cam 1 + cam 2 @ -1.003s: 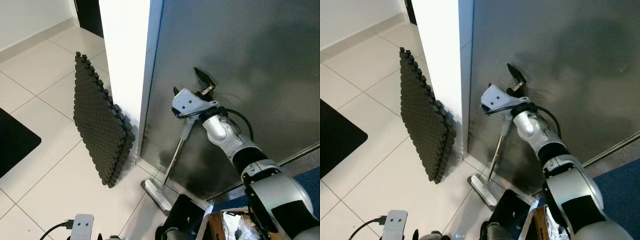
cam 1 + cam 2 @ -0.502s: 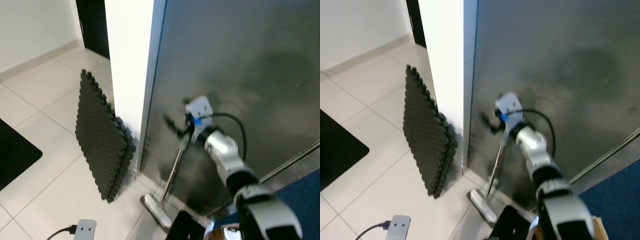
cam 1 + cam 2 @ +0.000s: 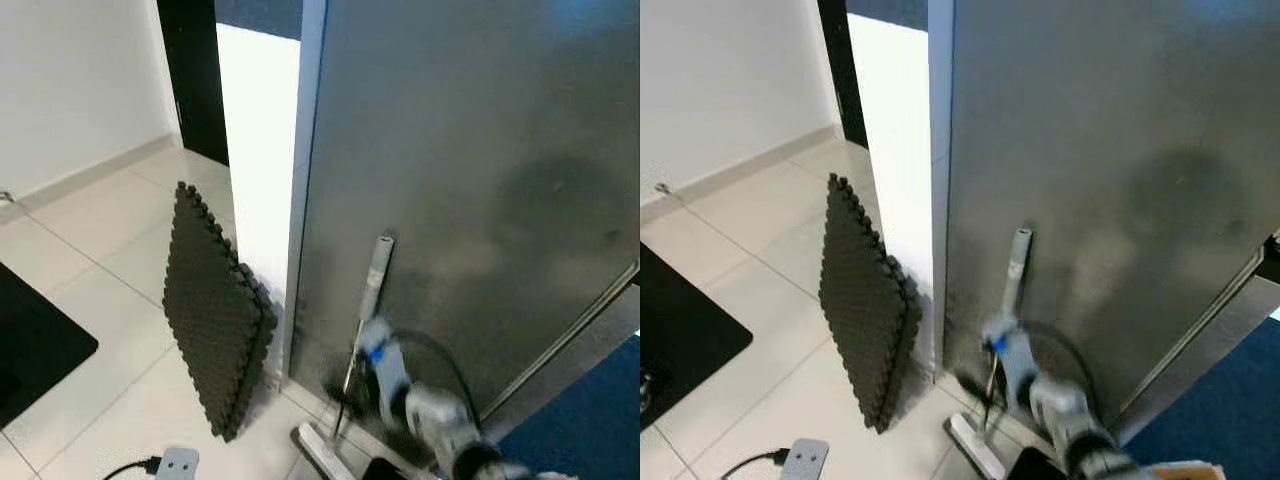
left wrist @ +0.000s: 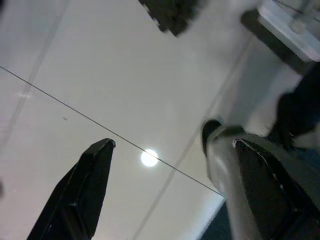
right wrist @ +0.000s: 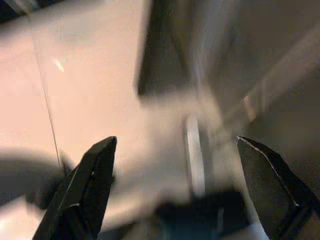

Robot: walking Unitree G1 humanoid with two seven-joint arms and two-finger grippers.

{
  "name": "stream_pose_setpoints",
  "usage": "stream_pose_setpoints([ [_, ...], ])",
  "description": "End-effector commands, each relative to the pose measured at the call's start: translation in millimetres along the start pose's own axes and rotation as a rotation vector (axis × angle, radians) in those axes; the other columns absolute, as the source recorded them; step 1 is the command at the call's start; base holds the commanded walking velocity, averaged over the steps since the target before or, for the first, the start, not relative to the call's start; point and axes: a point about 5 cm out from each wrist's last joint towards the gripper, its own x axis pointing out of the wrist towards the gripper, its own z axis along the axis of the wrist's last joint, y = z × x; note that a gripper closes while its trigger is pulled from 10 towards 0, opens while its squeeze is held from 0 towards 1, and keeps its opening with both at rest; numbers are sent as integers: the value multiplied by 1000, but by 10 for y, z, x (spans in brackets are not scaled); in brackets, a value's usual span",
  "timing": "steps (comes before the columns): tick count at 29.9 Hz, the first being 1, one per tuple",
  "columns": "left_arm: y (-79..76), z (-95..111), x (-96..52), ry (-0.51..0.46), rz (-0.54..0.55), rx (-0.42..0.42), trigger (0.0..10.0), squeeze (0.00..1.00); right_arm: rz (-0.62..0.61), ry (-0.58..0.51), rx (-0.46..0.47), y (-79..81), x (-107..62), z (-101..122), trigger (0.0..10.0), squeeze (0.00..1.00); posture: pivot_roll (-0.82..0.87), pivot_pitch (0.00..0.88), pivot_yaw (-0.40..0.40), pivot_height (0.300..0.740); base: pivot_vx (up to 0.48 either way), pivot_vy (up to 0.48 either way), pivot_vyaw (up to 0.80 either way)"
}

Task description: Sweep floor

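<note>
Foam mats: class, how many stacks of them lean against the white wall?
1. The foam mat stack stands on edge on the tiled floor, left of the broom; its separate layers cannot be counted.

Head eyes look down; wrist cameras, seemingly floorward, the right one blurred.

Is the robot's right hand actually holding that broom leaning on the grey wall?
Apart. In the right wrist view the right gripper has its jaws spread wide with nothing between them; in the left eye view the broom leans alone against the wall.
</note>
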Motion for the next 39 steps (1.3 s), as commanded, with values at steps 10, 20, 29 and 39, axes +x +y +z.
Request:
stream_pose_setpoints([
  [10, 341, 137, 35, -2, 182, 62, 10000, 0, -309, 356, 214, -55, -358, -886, 10000, 0, -4, 0, -26, 740, 0, 0, 0],
  [20, 318, 132, 42, 19, 159, 45, 10000, 0, -329, 525, 230, 160, -514, -1270, 10000, 0, -14, 0, 4, 740, 0, 0, -711],
  [29, 199, 24, 25, 61, 111, 101, 10000, 0, -303, 554, 145, 186, -472, -1238, 10000, 0, -15, 0, 13, 740, 0, 0, -788],
  [39, 193, -40, 10, 86, 106, 95, 10000, 0, -294, 569, 105, 203, -455, -1228, 10000, 0, -4, 0, 7, 740, 0, 0, -788],
])
